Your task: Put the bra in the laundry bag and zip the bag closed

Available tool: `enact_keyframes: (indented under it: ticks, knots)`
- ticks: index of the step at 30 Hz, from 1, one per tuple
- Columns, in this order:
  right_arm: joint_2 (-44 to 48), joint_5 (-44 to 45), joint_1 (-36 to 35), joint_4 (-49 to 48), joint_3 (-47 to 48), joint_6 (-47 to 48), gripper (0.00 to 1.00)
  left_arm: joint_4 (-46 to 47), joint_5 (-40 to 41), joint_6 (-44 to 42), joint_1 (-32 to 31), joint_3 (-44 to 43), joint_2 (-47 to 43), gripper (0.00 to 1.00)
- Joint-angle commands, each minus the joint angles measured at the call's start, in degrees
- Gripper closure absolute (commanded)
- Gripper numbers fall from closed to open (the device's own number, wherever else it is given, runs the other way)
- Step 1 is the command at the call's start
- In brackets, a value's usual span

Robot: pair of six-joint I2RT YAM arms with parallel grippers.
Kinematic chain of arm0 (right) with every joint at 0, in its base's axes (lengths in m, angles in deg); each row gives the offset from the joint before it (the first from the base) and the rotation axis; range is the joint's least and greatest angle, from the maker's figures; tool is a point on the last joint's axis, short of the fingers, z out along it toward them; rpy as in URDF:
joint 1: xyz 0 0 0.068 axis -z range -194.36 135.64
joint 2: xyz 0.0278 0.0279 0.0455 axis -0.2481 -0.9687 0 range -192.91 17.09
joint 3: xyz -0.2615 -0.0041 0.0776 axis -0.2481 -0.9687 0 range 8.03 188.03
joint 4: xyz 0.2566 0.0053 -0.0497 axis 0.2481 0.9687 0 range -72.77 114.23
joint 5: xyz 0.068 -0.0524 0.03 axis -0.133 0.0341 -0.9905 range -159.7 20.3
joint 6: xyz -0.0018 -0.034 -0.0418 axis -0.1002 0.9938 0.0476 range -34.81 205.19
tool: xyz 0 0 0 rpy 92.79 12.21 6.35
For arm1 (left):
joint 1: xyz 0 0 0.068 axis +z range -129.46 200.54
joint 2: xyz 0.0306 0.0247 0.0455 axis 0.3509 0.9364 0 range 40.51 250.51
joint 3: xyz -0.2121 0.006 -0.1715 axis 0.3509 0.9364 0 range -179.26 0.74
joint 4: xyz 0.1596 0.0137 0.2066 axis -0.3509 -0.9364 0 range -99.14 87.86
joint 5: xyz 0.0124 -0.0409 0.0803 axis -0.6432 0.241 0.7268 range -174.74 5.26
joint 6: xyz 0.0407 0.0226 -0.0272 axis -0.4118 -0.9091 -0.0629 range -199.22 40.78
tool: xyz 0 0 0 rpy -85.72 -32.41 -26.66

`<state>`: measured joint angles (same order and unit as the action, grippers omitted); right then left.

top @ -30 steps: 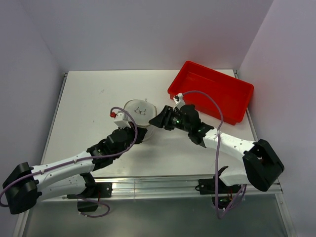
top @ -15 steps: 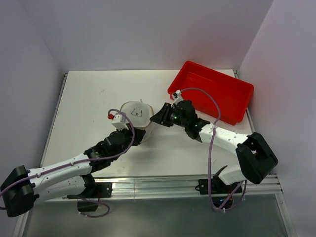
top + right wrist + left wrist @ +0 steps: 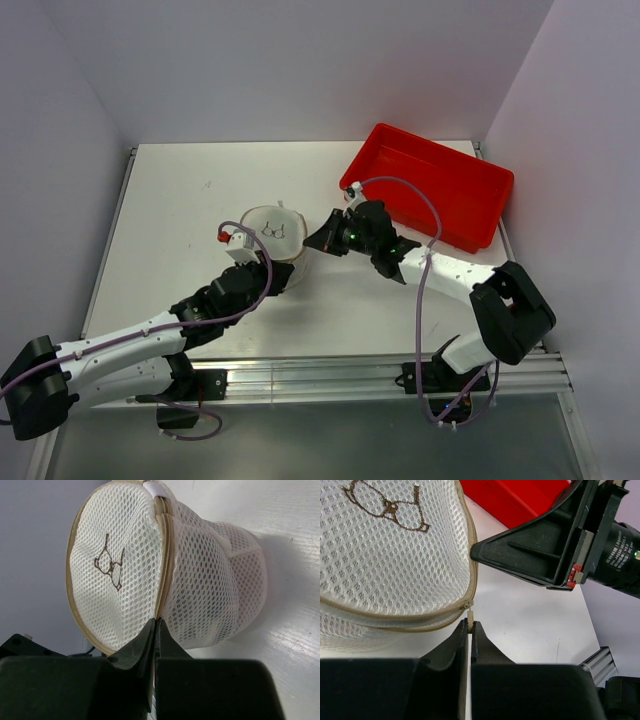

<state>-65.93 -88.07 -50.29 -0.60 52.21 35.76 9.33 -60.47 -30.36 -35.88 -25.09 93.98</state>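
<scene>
The laundry bag, a round pouch of whitish mesh with a tan zipper rim and a small brown emblem, stands mid-table. My left gripper is shut on the small beige zipper pull at the bag's near rim; from above it sits just below the bag. My right gripper is shut on the zipper seam of the bag, and reaches in from the bag's right side. Its black fingers touch the rim. The bra is hidden; no pink fabric shows through the mesh.
A red plastic tray sits at the back right, close behind the right arm; its corner shows in the left wrist view. Purple cables loop over both arms. Walls enclose the white table on three sides.
The right gripper has stayed at the bag and shut on its zipper seam. The bag has shifted slightly left. The left gripper keeps its hold on the zipper pull.
</scene>
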Motion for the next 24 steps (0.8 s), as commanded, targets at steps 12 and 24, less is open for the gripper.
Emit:
enact_keyframes:
  ticks: [12,24]
  knots:
    - [-12.5,-1.0,6.7,9.3,22.8,11.5,1.00,-10.1,6.7,-0.3,-0.4,1.4,-8.0,1.00]
    - [-22.2,2.0,7.1,19.4,39.4,18.2,1.00,-14.2,6.8,-2.6,-0.4,0.3,-9.0,1.00]
